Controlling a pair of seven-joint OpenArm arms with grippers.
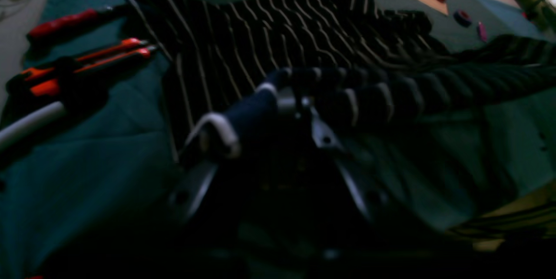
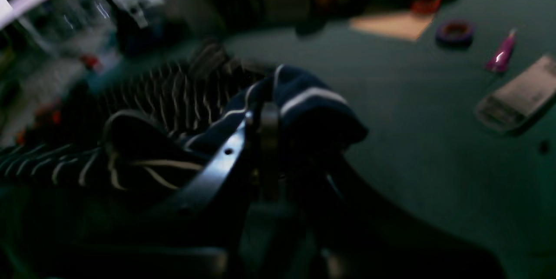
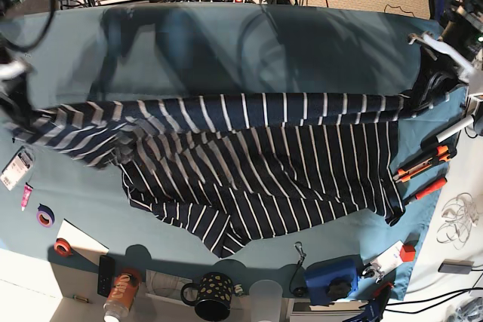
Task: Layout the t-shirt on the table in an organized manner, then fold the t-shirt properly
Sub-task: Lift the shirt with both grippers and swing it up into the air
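Note:
The dark navy t-shirt (image 3: 256, 179) with thin white stripes is stretched wide across the teal table (image 3: 226, 43). Its upper edge is lifted in a taut line between both grippers, and the rest drapes down onto the cloth in rumpled folds. At the base view's right end, my left gripper (image 3: 419, 99) is shut on the fabric. The left wrist view shows the t-shirt (image 1: 260, 40) bunched over the left gripper (image 1: 295, 101). At the left end, my right gripper (image 3: 19, 115) is shut on the other end. In the right wrist view, the t-shirt (image 2: 173, 92) wraps over the right gripper (image 2: 265, 114).
Orange-handled tools (image 3: 423, 164) and a red-handled one (image 3: 426, 188) lie by the shirt's right edge. A packet (image 3: 16, 169), pink tube (image 3: 25, 196) and tape rolls (image 3: 45, 216) sit at the left. A mug (image 3: 213, 295), can (image 3: 121, 295) and blue object (image 3: 332, 278) line the near edge.

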